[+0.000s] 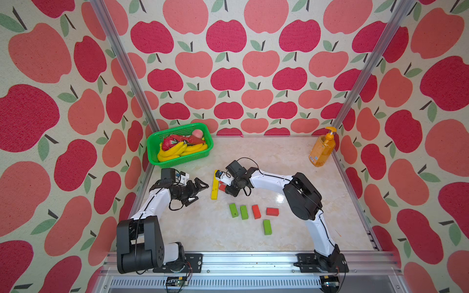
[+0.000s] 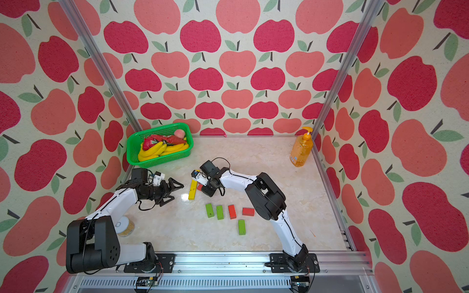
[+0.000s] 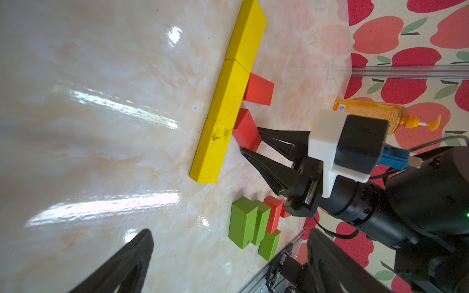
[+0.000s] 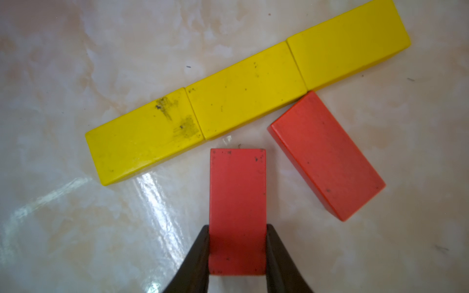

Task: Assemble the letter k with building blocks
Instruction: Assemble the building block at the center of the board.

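Partly built K on the table [image 1: 279, 157]. A yellow bar [image 4: 243, 101] of 3 bricks lies end to end. The right hand [image 4: 237, 228] is clamped on a red brick [image 4: 237, 192], whose free end sits just beside the bar. A second red brick [image 4: 327, 154] lies slanted, 1 corner touching the bar. The left hand [image 1: 203, 192] hangs near the bar, fingers apart and holding nothing. Nearer the arm bases, 3 green bricks [image 1: 244, 212] and 2 spare red bricks [image 1: 256, 211] lie loose.

At the far left of your marble table [image 1: 274, 157] sits a green basket [image 1: 186, 159] holding yellow bananas [image 1: 172, 152] and a pink peach [image 1: 197, 133]. In the far right corner you have an orange pump bottle [image 1: 321, 149], upright. Apple-print walls [image 1: 228, 38] enclose it.
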`<state>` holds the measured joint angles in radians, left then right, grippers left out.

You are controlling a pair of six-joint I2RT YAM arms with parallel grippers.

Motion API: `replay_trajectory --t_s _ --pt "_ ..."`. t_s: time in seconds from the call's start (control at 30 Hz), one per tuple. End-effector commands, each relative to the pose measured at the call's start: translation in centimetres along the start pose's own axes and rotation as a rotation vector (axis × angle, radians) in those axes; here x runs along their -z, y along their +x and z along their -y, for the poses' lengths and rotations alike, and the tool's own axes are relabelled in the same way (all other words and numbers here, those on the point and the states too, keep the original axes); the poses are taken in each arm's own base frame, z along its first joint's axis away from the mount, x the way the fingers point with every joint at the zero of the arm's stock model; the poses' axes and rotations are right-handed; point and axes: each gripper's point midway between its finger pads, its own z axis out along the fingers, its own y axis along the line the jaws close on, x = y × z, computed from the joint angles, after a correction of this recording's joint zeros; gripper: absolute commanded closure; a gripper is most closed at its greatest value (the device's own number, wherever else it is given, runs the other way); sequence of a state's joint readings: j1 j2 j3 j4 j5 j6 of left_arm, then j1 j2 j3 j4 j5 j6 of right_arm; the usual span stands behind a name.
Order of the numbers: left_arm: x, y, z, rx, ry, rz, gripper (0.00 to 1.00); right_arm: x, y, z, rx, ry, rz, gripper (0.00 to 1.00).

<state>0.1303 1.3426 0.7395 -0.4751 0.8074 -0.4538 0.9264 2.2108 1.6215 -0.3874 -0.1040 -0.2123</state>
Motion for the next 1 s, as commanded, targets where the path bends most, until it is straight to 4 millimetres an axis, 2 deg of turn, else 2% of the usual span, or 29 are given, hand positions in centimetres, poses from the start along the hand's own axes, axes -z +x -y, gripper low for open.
replay_trajectory --t_s 0.0,0.97 --pt "0.14 -0.48 0.3 -0.025 -0.01 0.006 0.02 -1.42 1.98 -0.61 -0.022 -0.045 -0.068 0.65" --pt "0.01 -0.59 0.27 -0.024 -0.016 0.002 0.02 -1.88 2.06 -0.46 -0.012 -0.041 -0.071 0.62"
